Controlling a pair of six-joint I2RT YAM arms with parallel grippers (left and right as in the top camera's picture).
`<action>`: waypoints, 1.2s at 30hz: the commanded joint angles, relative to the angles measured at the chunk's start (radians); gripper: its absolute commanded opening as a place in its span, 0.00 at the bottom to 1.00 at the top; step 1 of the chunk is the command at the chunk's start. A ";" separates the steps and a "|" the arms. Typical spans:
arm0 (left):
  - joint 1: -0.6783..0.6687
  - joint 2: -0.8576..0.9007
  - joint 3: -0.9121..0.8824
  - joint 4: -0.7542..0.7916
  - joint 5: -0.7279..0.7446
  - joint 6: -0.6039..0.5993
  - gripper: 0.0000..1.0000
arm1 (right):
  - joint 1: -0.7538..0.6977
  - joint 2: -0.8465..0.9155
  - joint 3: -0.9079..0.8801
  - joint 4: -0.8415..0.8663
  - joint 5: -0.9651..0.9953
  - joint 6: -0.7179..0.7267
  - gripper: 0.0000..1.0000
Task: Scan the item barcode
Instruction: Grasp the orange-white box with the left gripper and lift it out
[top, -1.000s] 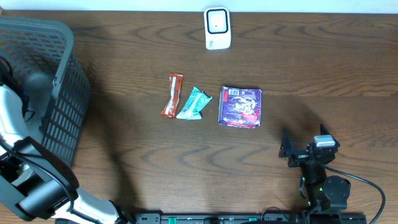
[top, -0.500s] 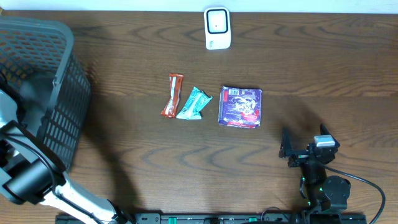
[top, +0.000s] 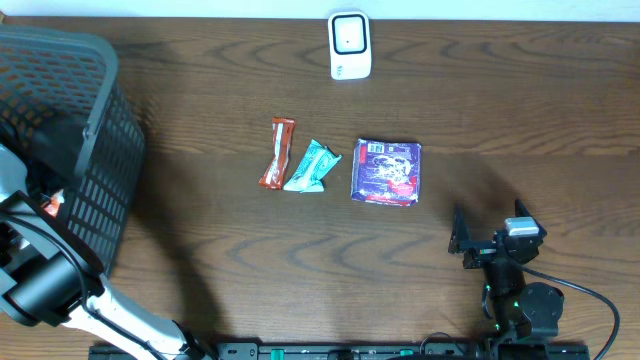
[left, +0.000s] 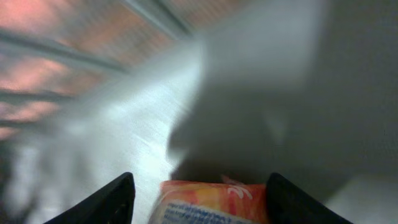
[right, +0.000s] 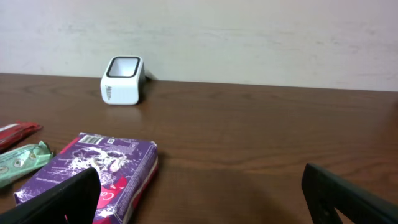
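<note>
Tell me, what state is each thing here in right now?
Scanner, upright, far table edge.
Red bar, lying flat.
Teal packet, lying flat beside it.
Purple packet, lying flat.
Basket, upright at left.
Left gripper, in basket, straddling orange packet, grip unclear.
Orange packet, in basket.
Right gripper, open, empty.

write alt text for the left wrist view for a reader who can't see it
An orange and white packet sits between the two dark fingers of the left gripper, at the bottom edge of the frame. Behind it all is blurred grey, with pinkish bars at the upper left.
</note>
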 joint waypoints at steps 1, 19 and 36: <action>0.000 0.045 -0.011 -0.047 0.205 0.082 0.59 | 0.010 -0.005 -0.001 -0.004 -0.006 0.014 0.99; 0.000 -0.070 -0.006 -0.111 0.525 0.071 0.07 | 0.010 -0.005 -0.001 -0.004 -0.006 0.014 0.99; 0.000 -0.541 0.032 0.135 0.777 -0.353 0.07 | 0.010 -0.005 -0.001 -0.004 -0.006 0.014 0.99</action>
